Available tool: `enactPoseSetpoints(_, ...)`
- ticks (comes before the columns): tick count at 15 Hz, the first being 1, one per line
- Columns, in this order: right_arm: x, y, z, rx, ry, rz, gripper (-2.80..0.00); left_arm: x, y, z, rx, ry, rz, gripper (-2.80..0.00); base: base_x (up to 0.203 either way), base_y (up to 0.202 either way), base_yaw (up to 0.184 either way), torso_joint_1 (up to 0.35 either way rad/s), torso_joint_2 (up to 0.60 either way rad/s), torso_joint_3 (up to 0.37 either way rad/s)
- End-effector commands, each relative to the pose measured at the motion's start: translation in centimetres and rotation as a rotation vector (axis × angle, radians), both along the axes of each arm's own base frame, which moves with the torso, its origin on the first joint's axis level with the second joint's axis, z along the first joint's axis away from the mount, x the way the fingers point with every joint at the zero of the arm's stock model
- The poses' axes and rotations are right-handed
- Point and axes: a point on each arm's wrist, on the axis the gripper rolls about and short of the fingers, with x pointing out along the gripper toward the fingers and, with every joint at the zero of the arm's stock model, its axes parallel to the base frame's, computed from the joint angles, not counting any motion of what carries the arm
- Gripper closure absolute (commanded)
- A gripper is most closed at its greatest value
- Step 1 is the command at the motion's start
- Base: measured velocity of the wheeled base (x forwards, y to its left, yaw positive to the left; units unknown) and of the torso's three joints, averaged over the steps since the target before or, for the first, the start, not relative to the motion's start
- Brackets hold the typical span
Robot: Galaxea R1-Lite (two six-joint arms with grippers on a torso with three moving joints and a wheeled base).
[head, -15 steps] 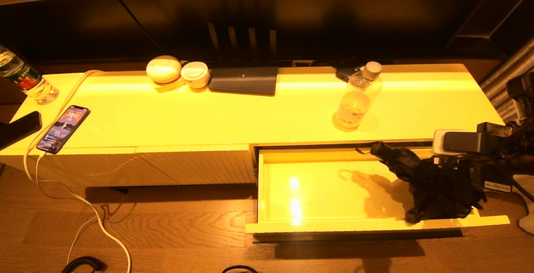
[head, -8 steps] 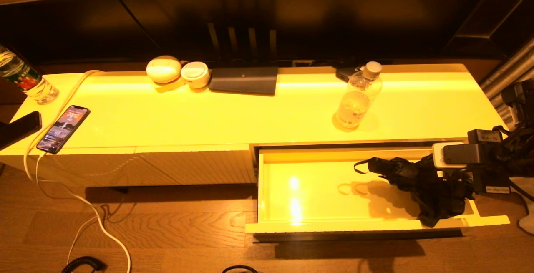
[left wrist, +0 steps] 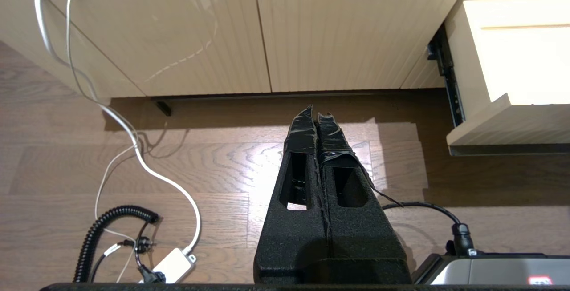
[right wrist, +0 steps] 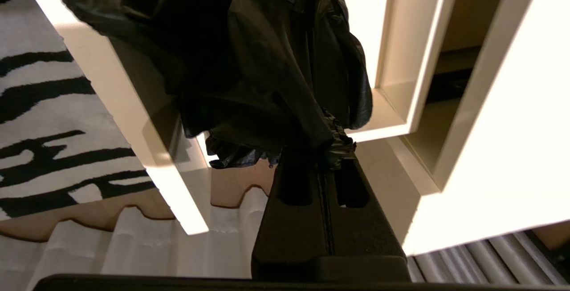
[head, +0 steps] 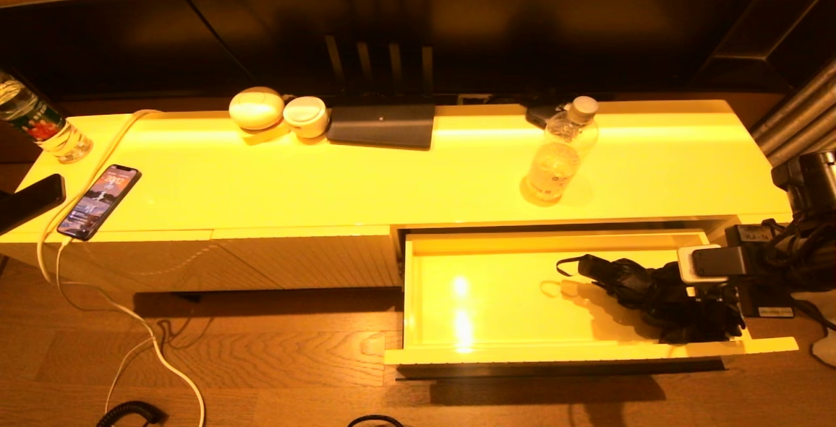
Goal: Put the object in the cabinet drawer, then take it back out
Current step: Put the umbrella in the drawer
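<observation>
The cabinet drawer (head: 522,352) stands pulled out at the cabinet's right, its glossy inside lit from above. A black folded umbrella (head: 627,277) lies low in the drawer's right part, handle and strap pointing left. My right gripper (head: 708,301) is at the drawer's right end, shut on the umbrella's crumpled fabric. In the right wrist view the gripper (right wrist: 318,148) pinches the umbrella (right wrist: 267,59) over the drawer's wall (right wrist: 147,148). My left gripper (left wrist: 315,115) hangs shut and empty above the wooden floor, left of the drawer (left wrist: 512,122).
On the cabinet top stand a clear water bottle (head: 562,153), a dark flat box (head: 382,125), two white round items (head: 256,108), a phone (head: 99,200) on a white cable, and another bottle (head: 39,126). Cables (left wrist: 133,148) trail on the floor.
My right gripper has come down and slightly to the right, lowering the umbrella from above the drawer's rim into the drawer. The left arm has not moved.
</observation>
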Motion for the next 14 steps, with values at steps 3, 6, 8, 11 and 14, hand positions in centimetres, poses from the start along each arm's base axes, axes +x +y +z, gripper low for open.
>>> enactPoseSetpoints(3, 0.8, -0.3, -2.3, 0.002, 0.075, -0.001, 0.00, 0.0, 0.0, 0.0, 0.000, 0.001, 0.000, 0.00, 0.000, 0.000, 0.000, 0.000, 0.00, 0.000)
enactPoseSetpoints(6, 1.3, 0.4, -2.8, 0.007, 0.054, 0.014, 0.00, 0.0, 0.0, 0.0, 0.000, 0.001, 0.000, 0.00, 0.000, 0.000, 0.000, 0.000, 0.00, 0.000)
enactPoseSetpoints(8, 1.7, 1.2, -3.1, 0.020, 0.052, 0.027, 0.00, 0.0, 0.0, 0.0, 0.000, 0.001, 0.000, 0.00, 0.000, 0.000, 0.000, 0.000, 0.00, 0.000)
enactPoseSetpoints(11, 2.0, 1.7, -3.3, 0.021, 0.046, 0.037, 0.00, 0.0, 0.0, 0.0, 0.000, 0.001, 0.000, 0.00, 0.000, 0.000, 0.000, 0.000, 0.00, 0.000)
enactPoseSetpoints(14, 2.2, 2.2, -4.0, 0.022, 0.051, 0.044, 0.00, 0.0, 0.0, 0.0, 0.000, 0.001, 0.000, 0.00, 0.000, 0.000, 0.000, 0.000, 0.00, 0.000)
